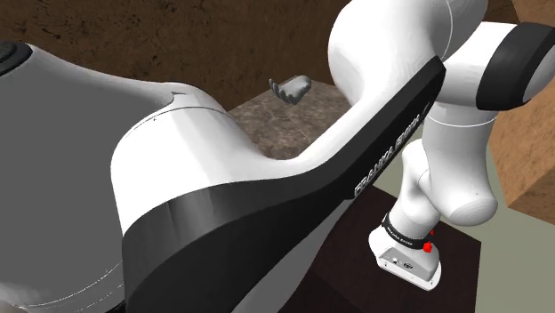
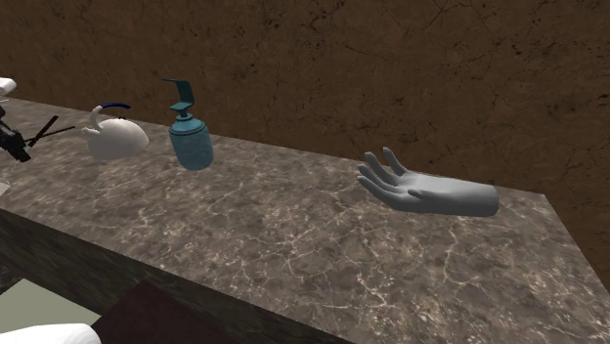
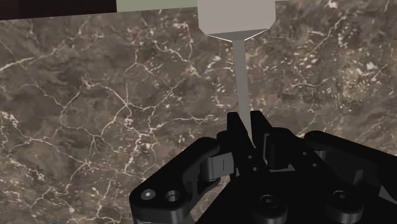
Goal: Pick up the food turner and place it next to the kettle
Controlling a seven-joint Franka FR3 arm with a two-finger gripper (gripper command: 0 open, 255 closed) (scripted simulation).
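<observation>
End effector (image 3: 246, 122) clasps food turner (image 3: 235, 19).

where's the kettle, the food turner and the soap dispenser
kettle (image 2: 115, 140): second exterior view, on its white body
food turner (image 3: 240, 70): wrist view, on the thin shaft behind the blade
soap dispenser (image 2: 192, 145): second exterior view, on the teal bottle under the pump

Grey hand model (image 1: 292, 88) behind white arm (image 1: 178, 169)
</observation>
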